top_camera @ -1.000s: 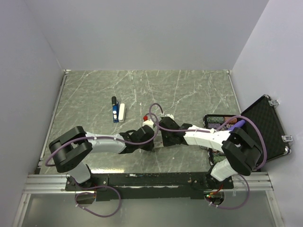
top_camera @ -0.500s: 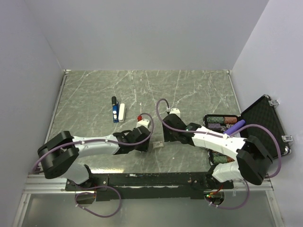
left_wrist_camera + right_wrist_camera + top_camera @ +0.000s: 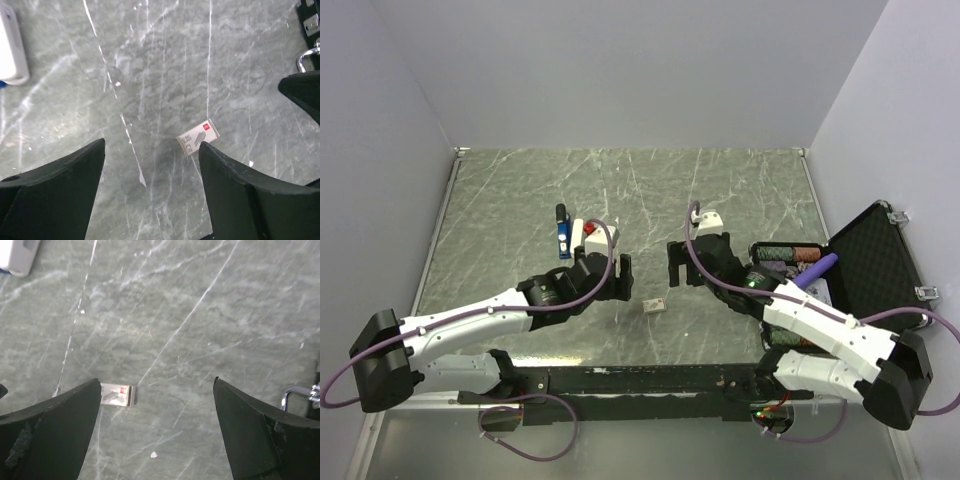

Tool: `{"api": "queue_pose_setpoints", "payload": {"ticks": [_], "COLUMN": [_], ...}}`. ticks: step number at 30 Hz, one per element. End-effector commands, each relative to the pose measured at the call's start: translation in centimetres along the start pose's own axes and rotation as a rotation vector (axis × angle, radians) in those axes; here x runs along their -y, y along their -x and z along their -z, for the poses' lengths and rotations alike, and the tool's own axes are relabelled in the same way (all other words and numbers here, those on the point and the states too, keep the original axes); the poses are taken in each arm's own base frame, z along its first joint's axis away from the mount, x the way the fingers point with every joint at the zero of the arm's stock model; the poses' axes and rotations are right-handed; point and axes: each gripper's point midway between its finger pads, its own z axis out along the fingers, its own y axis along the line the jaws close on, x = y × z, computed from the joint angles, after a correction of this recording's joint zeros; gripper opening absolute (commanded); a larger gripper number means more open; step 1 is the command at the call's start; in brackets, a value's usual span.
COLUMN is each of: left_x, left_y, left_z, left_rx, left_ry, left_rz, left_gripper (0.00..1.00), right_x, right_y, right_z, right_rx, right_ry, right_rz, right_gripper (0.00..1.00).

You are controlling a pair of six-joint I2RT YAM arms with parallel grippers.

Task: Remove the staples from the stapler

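One stapler (image 3: 561, 232) is seen lying on the table (image 3: 740, 190) left of centre and toward the far side, with one pale bar (image 3: 577, 233) just beside it on its right. Two tools are held over the table nearer than the stapler, the left tool (image 3: 151, 145) and the right tool (image 3: 156, 382), each with its jaws spread wide and nothing gripped. One small white box (image 3: 198, 137) with a red mark is found lying on the table between them. One black case (image 3: 880, 255) is stood open at the right edge.
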Motion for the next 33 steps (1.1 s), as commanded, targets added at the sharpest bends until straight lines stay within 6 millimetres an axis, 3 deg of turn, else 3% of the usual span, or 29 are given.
{"api": "queue_pose_setpoints", "payload": {"ticks": [1, 7, 13, 21, 28, 33], "left_x": [-0.1, 0.3, 0.3, 0.3, -1.0, -0.3], "left_y": [2.8, 5.6, 8.2, 10.7, 11.4, 11.8], "left_z": [1.1, 2.4, 4.1, 5.6, 5.9, 5.8], "left_rx": [0.073, 0.139, 0.194, 0.250, 0.268, 0.274], "left_ry": [0.025, 0.019, 0.023, 0.033, 0.108, 0.082], "left_rz": [-0.032, -0.026, -0.022, -0.040, -0.033, -0.032], "left_gripper": [0.82, 0.99, 0.99, 0.99, 0.99, 0.99], "right_x": [0.5, 0.6, 2.0, 2.8, 2.4, 2.5], "right_y": [3.7, 5.8, 7.9, 8.9, 10.6, 11.4], "right_z": [1.8, 3.5, 5.0, 5.1, 5.9, 6.7], "right_rx": [0.093, 0.146, 0.189, 0.206, 0.279, 0.291], "right_ry": [-0.017, -0.007, -0.090, -0.169, -0.127, -0.125], "right_rz": [0.026, 0.025, -0.053, -0.095, -0.083, -0.077], "right_gripper": [1.00, 1.00, 1.00, 1.00, 1.00, 1.00]}}
